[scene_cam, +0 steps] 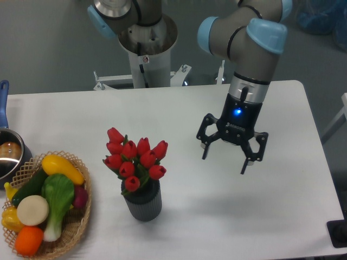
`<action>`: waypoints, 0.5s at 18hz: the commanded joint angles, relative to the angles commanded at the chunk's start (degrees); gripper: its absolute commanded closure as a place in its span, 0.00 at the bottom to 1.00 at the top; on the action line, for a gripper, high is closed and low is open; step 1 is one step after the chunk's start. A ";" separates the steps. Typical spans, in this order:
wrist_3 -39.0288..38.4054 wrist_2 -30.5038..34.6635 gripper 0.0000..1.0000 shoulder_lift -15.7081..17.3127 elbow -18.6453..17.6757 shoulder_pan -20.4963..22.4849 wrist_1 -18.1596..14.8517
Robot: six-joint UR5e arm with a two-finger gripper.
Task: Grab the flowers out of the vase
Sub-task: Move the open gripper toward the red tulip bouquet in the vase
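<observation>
Fixed cam: gripper hangs over the table, right of centre, jaws spread wide with nothing between them, fingers pointing down, blue status light lit on the body above them. It sits to the right of the flowers and apart from them, fingertips roughly level with the tulip heads in frame. Flowers are in the vase: red buds bunched tight on top, green leaves showing at the rim. Vase is dark grey, ribbed, upright on the table, front-centre-left. Wicker basket is at the front-left corner, near the vase but not touching it, packed with toy vegetables — yellow, green, white, orange and purple pieces. Steel pot is cut off by the left edge, just behind the basket, blue handle sticking up toward the back. Arm base column stands behind the far table edge.
</observation>
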 joint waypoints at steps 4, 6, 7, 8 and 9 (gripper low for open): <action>1.15 -2.92 0.00 -0.79 -1.40 -0.87 -0.09; 1.51 -5.10 0.00 -0.97 -1.93 -2.02 -0.09; 1.86 -5.81 0.00 -0.88 -2.54 -2.19 -0.09; 2.73 -5.99 0.00 -0.80 -3.16 -2.20 -0.09; 4.13 -6.08 0.00 -0.79 -4.12 -2.28 -0.09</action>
